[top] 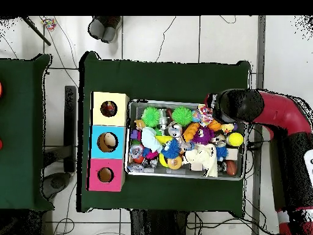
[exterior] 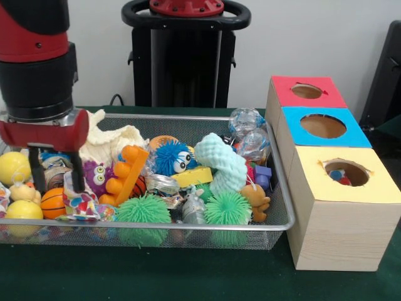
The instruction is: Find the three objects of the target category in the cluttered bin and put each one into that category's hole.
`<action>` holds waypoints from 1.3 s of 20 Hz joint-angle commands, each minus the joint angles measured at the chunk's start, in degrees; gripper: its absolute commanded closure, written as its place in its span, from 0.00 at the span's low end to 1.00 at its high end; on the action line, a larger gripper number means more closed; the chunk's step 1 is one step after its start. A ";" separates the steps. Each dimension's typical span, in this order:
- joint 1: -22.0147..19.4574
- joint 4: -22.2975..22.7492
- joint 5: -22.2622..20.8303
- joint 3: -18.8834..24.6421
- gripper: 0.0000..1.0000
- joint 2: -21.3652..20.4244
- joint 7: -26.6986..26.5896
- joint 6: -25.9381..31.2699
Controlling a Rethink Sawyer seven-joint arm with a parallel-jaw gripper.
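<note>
Wire-mesh bin (exterior: 285, 207) on green table (exterior: 188, 276), packed w/ toys: two spiky green rubber balls (exterior: 143, 210), fuzzy blue ball w/ eyes (exterior: 172, 157), mini basketball (exterior: 52, 202), yellow balls. Hand (exterior: 56, 182) lowered at bin's end, black fingers apart, gripping nothing. Wooden box (exterior: 338, 232) beside bin: red, blue, yellow round-holed tops.

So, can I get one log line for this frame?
arm: over bin's end far from boxes | gripper: open, just above toys, nothing held | wire mesh bin: cluttered | yellow-topped wooden box: something inside hole
</note>
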 commanded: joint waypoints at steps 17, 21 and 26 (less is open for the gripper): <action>6.87 10.10 -2.51 -5.52 0.00 -3.23 3.76 -6.56; 6.36 12.26 -1.55 -5.24 0.00 -1.51 2.67 -8.15; 4.34 16.72 -1.85 -4.92 0.00 -2.41 1.34 -11.26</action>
